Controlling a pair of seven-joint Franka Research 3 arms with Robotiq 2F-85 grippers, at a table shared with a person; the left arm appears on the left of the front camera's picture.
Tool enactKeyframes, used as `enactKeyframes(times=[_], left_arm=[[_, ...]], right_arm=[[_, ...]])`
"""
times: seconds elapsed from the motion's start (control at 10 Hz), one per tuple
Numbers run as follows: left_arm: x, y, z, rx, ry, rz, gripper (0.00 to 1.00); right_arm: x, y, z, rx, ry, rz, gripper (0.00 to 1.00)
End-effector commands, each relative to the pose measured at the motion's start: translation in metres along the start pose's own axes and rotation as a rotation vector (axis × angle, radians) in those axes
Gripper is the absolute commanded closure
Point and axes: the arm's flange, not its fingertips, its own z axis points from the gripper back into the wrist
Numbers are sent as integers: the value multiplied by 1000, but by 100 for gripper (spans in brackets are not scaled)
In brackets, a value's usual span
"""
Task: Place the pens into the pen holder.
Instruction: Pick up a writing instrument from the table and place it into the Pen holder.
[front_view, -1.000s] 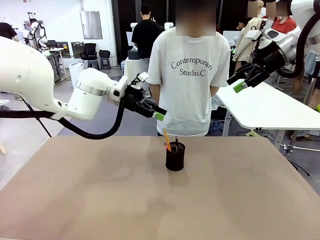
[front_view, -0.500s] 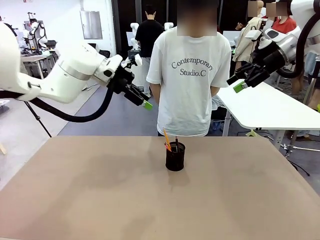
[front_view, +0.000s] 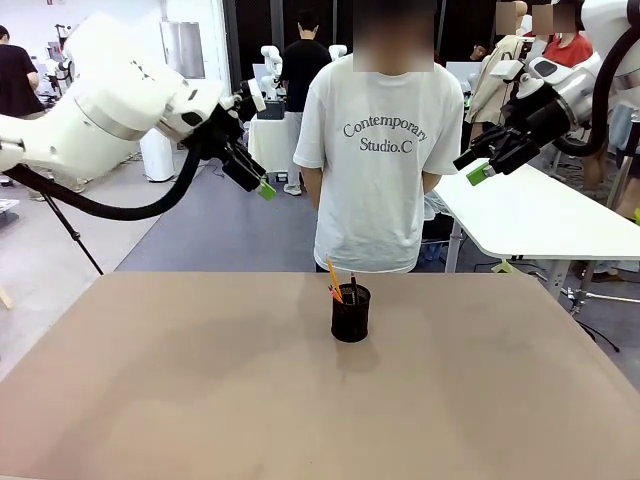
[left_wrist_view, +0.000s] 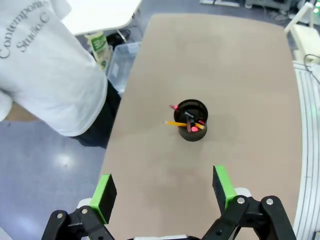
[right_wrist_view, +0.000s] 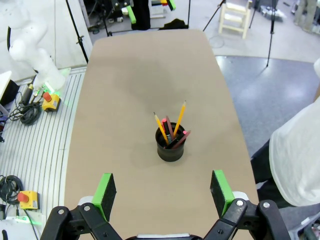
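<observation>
Both grippers, left gripper (front_view: 262, 186) and right gripper (front_view: 478, 172), were raised off the tabletop (front_view: 200, 400), jaws spread, empty.
Pens (front_view: 334, 279) stood in pen holder (front_view: 350, 314) toward the far edge's middle, well below both.

pens (front_view: 337, 283) in pen holder (front_view: 350, 314), holder mid-table (front_view: 200, 400), person (front_view: 380, 150) behind table

This is a robotics lab, open-plan and busy. Other white tables (front_view: 540, 215) stand about on a grey floor (front_view: 220, 225), with tripods (right_wrist_view: 272, 30), office chairs and loose cables (right_wrist_view: 20, 112) near the rig. People stand working in the background (front_view: 300, 60).
</observation>
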Motion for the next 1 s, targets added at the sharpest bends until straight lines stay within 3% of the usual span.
enactKeyframes(times=[0.0,0.4,0.9], left_arm=[[-5,-8,22,34,-25,18,0],[-22,-13,56,68,-159,15,0],[-56,-20,73,85,-242,49,0]], right_arm=[[3,1,0,0,0,3,0],[3,1,0,0,0,3,0],[3,1,0,0,0,3,0]])
